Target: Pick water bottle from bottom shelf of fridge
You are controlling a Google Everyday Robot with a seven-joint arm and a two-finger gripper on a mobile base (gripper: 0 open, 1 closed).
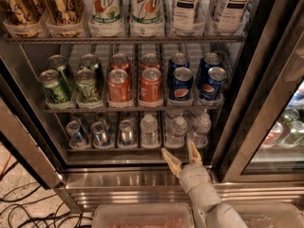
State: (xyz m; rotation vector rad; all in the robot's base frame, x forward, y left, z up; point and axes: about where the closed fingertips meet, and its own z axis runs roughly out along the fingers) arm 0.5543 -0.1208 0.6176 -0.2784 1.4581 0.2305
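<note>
The fridge [237, 127] stands open, its shelves full of drinks. On the bottom shelf [137, 148] several clear water bottles with white caps stand at the right: one [149, 129], one [177, 129] and one [202, 126]. Silver-blue cans [100, 133] stand at the left of the same shelf. My gripper [183, 155] is open, its two tan fingers spread, just in front of the shelf's front rail and below the middle and right bottles. It holds nothing and touches no bottle.
The rack above holds green, orange and blue cans [118, 85]. The top rack holds tall bottles [145, 8]. The open glass door's frame [28, 151] slants at the right. Cables [28, 208] lie on the floor. A clear bin [142, 217] sits at the bottom edge.
</note>
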